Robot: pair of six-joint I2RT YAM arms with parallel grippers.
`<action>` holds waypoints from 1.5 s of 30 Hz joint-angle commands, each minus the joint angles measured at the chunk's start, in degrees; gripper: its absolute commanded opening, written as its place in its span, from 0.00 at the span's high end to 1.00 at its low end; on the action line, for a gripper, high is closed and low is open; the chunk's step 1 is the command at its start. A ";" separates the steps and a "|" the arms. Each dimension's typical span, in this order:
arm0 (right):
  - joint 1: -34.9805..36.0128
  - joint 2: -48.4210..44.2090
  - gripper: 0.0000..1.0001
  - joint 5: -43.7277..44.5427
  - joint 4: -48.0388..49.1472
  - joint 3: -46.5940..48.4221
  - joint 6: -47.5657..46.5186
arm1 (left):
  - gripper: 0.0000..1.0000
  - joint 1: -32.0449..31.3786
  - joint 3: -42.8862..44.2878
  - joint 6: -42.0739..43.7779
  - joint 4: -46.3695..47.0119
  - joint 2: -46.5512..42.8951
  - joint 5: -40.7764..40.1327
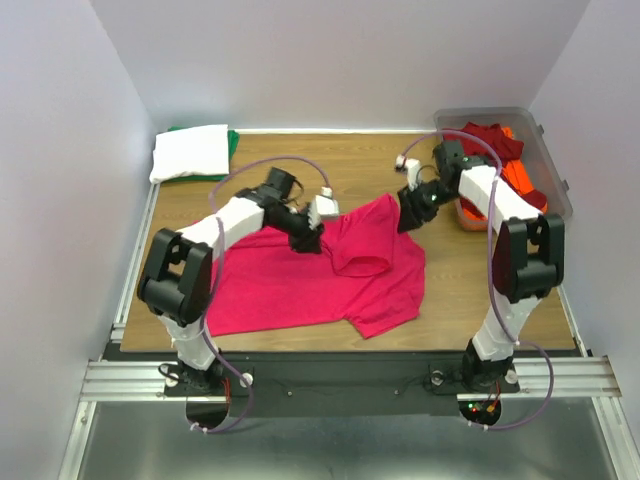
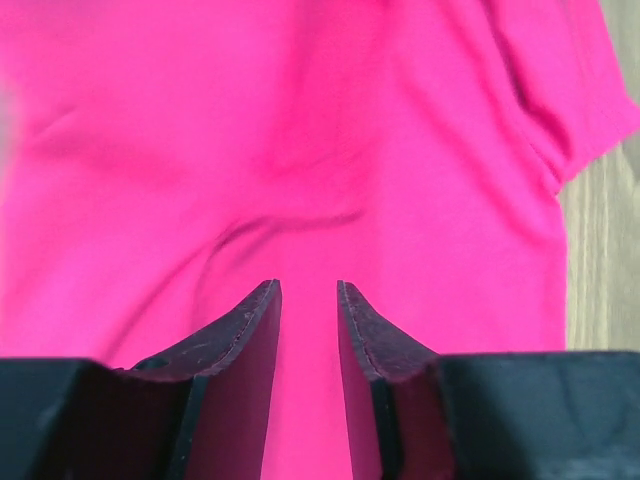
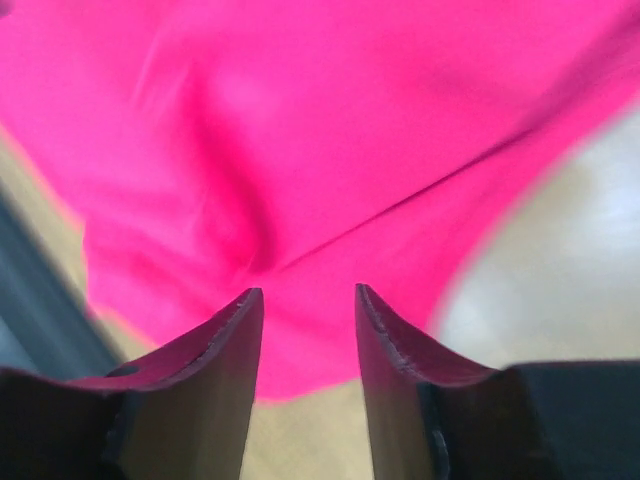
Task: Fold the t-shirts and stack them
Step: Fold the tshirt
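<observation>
A bright pink-red t-shirt (image 1: 300, 285) lies spread on the wooden table, with its upper right part bunched into a fold (image 1: 362, 250). My left gripper (image 1: 307, 240) hovers over the shirt's upper middle. In the left wrist view this gripper (image 2: 308, 285) stands open with only pink cloth (image 2: 300, 130) below the gap. My right gripper (image 1: 408, 214) is at the shirt's upper right corner. Seen from the right wrist, it (image 3: 308, 290) is open too, above the cloth's edge (image 3: 330, 150), and holds nothing.
A folded white t-shirt (image 1: 190, 152) rests on a green one (image 1: 232, 140) at the back left. A clear grey plastic bin (image 1: 545, 150) at the back right holds dark red (image 1: 490, 140) and orange (image 1: 520, 178) shirts, close behind the right arm.
</observation>
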 commanded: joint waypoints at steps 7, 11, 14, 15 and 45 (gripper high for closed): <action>-4.73 17.64 0.43 3.87 11.06 24.20 20.20 | 0.59 25.66 5.93 -13.44 -3.76 -6.14 -0.65; -4.82 24.93 0.43 4.05 11.76 29.66 21.18 | 0.59 35.58 6.73 -14.32 -4.82 -3.34 -4.44; -4.65 27.31 0.44 4.22 13.08 32.21 21.18 | 0.59 39.29 7.08 -14.93 -4.65 -1.92 -4.97; -4.65 28.37 0.47 4.57 13.78 32.57 20.92 | 0.59 41.39 7.52 -15.29 -4.56 -1.14 -4.54; -2.10 26.80 0.84 1.76 14.67 24.05 8.00 | 0.58 45.37 16.22 -19.16 -7.37 10.56 -14.64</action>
